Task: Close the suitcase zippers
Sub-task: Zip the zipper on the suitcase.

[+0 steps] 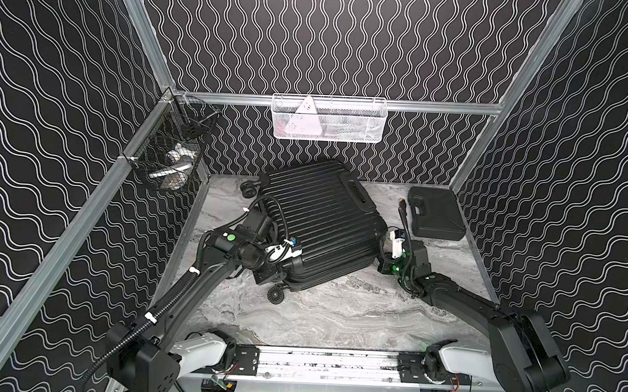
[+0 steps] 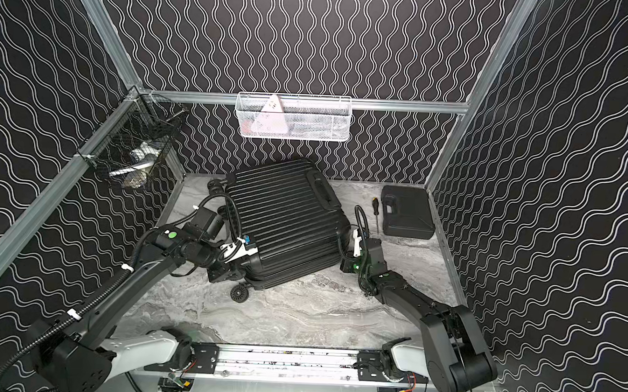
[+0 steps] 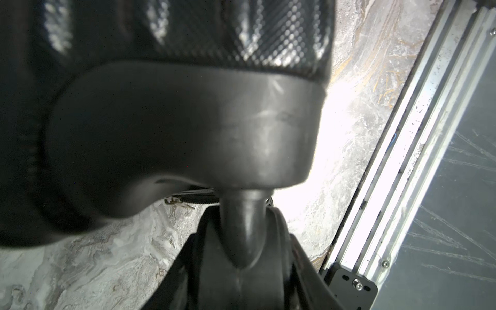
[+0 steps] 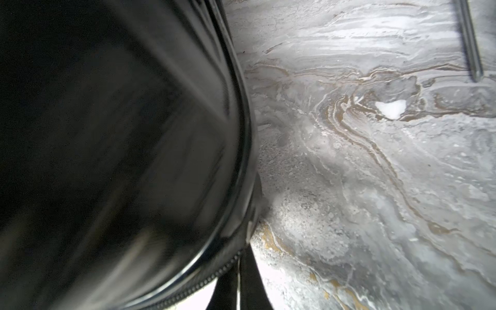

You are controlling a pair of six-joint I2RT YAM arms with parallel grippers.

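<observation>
While the suitcase point(image 1: 318, 219) is lying flat at the tabletop's point(image 1: 336, 314) rear centre, the left tool point(image 3: 244, 214) is straddling its near caster stem point(image 3: 243, 241), grip unclear; the right tool point(image 4: 245, 268), closed, is sitting beside the zippers point(image 4: 204, 279).

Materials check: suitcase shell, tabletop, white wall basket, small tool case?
suitcase: likely hard moulded plastic, ribbed and semi-gloss; the left wrist view shows a fine diamond emboss.
tabletop: grey marble look, veined, low sheen; real stone or printed laminate, cannot tell.
white basket: probably coated metal mesh, going by the fine regular grid.
tool case: matte black moulded plastic, probably; the handle is moulded in.
</observation>
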